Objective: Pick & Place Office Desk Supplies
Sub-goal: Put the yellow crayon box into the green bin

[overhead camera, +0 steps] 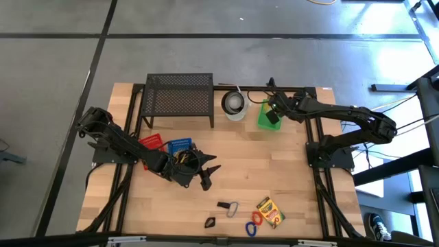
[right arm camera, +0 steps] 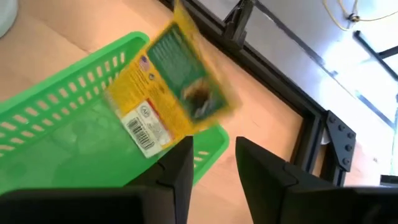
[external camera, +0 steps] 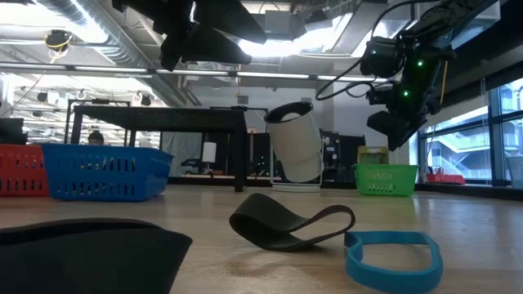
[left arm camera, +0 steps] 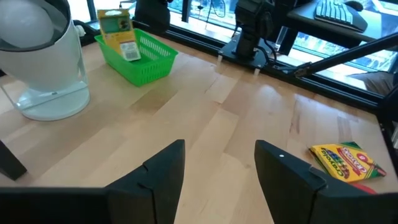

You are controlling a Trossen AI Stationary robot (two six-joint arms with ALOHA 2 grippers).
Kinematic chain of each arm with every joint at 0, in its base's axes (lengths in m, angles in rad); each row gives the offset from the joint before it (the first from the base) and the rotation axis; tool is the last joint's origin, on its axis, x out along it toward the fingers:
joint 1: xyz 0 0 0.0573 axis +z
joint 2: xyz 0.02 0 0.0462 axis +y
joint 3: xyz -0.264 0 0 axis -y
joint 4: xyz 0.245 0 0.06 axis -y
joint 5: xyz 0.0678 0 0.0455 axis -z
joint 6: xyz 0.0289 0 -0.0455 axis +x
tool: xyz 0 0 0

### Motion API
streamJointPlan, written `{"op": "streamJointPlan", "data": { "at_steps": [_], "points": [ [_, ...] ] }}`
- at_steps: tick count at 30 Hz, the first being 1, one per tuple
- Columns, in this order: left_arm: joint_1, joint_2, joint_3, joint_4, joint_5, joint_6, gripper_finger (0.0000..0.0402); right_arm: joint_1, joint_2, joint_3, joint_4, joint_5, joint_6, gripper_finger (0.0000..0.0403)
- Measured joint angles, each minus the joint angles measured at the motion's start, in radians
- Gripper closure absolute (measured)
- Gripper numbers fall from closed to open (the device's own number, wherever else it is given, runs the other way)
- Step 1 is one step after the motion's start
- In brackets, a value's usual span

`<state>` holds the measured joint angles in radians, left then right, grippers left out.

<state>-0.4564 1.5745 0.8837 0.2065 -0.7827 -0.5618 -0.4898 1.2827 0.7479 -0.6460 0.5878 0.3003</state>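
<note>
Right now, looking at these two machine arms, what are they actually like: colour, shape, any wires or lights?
Both are dark, nearly black, jointed arms built of chunky segments. The left arm and right arm each end in two flat, blocky jaws. Thin black cables trail near the right arm, and small green lights glow on the right gripper.

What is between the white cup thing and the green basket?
Nothing: only bare wooden table lies between the round white cup-like object and the green plastic basket. The left wrist view shows the gap best; the high view agrees.
</note>
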Motion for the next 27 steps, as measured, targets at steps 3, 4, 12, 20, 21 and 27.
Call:
{"op": "streamJointPlan", "data": {
  "at_steps": [3, 4, 12, 20, 21, 27],
  "points": [
    [0.0, 0.0, 0.0, 0.0, 0.0, -0.002, 0.0214, 0.001, 0.0, 0.001, -0.009, -0.005, -0.002, 0.0281],
    [0.0, 0.0, 0.0, 0.0, 0.0, -0.004, 0.0214, 0.001, 0.0, 0.003, -0.021, -0.005, -0.002, 0.0282],
    [0.0, 0.0, 0.0, 0.0, 0.0, -0.004, 0.0214, 0.049, -0.009, 0.067, -0.179, -0.005, 0.019, 0.0292],
    [0.0, 0.0, 0.0, 0.0, 0.0, -0.004, 0.0213, 0.227, -0.11, 0.097, -0.29, -0.111, 0.161, 0.0301],
    [0.0, 0.0, 0.0, 0.0, 0.0, -0.004, 0.0213, 0.253, -0.125, 0.097, -0.296, -0.149, 0.187, 0.0302],
    [0.0, 0.0, 0.0, 0.0, 0.013, -0.003, 0.0213, 0.512, -0.172, 0.074, -0.285, -0.334, 0.33, 0.0303]
  ]
}}
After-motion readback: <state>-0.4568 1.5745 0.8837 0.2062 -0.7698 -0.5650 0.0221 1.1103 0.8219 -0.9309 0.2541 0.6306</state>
